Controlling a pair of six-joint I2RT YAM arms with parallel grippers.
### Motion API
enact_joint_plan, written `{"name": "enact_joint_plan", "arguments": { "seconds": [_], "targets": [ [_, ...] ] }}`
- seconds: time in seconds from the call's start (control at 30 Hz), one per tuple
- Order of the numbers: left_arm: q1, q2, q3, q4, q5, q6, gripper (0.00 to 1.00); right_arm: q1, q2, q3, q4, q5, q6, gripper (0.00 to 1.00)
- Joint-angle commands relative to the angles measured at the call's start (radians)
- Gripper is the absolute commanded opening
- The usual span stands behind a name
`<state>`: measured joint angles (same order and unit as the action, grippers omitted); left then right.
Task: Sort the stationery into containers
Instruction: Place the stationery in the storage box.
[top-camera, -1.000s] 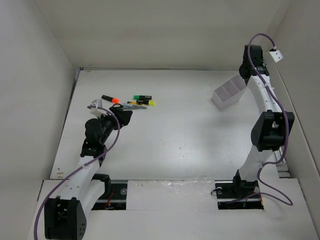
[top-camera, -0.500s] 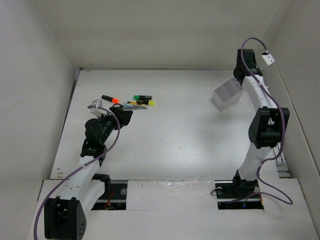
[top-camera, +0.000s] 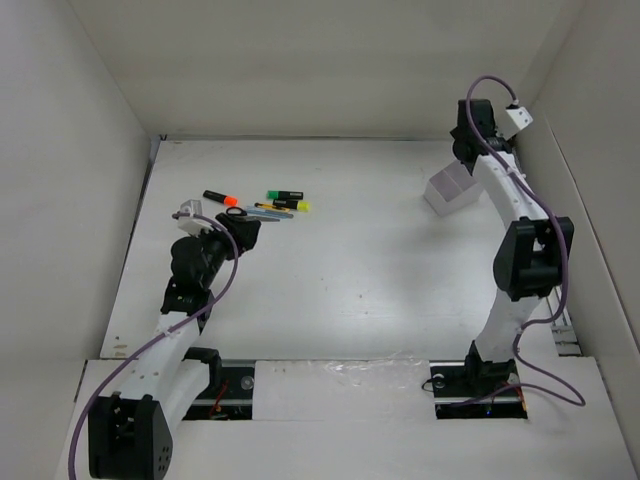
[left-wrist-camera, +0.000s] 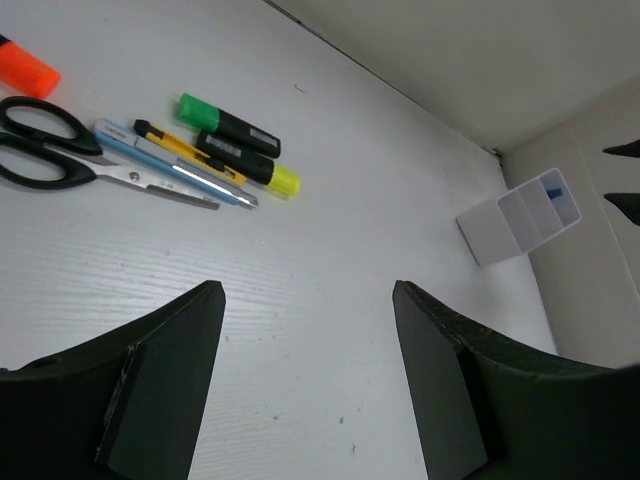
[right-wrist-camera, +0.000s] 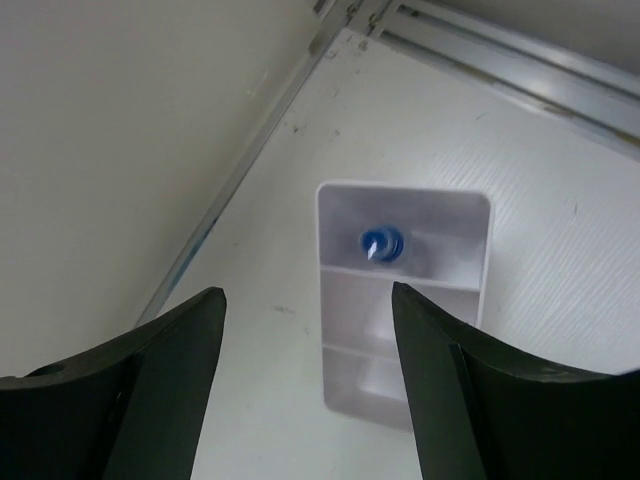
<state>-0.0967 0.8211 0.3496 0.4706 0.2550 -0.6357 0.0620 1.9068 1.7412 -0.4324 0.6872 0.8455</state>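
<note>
Right claw (right-wrist-camera: 307, 295) pointing down, open over white box (right-wrist-camera: 352, 300), left claw (left-wrist-camera: 307, 290) open, low near scissors (left-wrist-camera: 90, 165)

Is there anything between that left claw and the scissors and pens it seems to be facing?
Nothing visible does. The left gripper is open, and only bare table lies between its fingers and the scissors, with the pens and highlighters just beyond them.

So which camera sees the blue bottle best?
Right wrist: it looks straight down on the bottle in the box, end compartment. Left wrist shows a far blue speck; top shows none of it.
</note>
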Motion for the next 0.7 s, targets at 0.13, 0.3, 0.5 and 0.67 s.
{"name": "enact_joint_plan", "arguments": {
  "seconds": [0.13,0.3,0.5,0.67],
  "targets": [
    [-0.003,0.012,0.049,-0.056,-0.209,-0.031,0.58,0.162,-0.179,-0.126,0.125,-0.132,-0.031,0.54],
    [-0.003,0.088,0.086,-0.107,-0.312,-0.076,0.51,0.304,-0.238,-0.287,0.237,-0.264,-0.04,0.02],
    [-0.003,0.255,0.184,-0.138,-0.394,-0.116,0.43,0.392,-0.247,-0.384,0.265,-0.344,-0.04,0.0],
    [-0.003,0.387,0.304,-0.179,-0.468,-0.125,0.32,0.436,-0.294,-0.478,0.277,-0.408,-0.031,0.0]
  ]
}}
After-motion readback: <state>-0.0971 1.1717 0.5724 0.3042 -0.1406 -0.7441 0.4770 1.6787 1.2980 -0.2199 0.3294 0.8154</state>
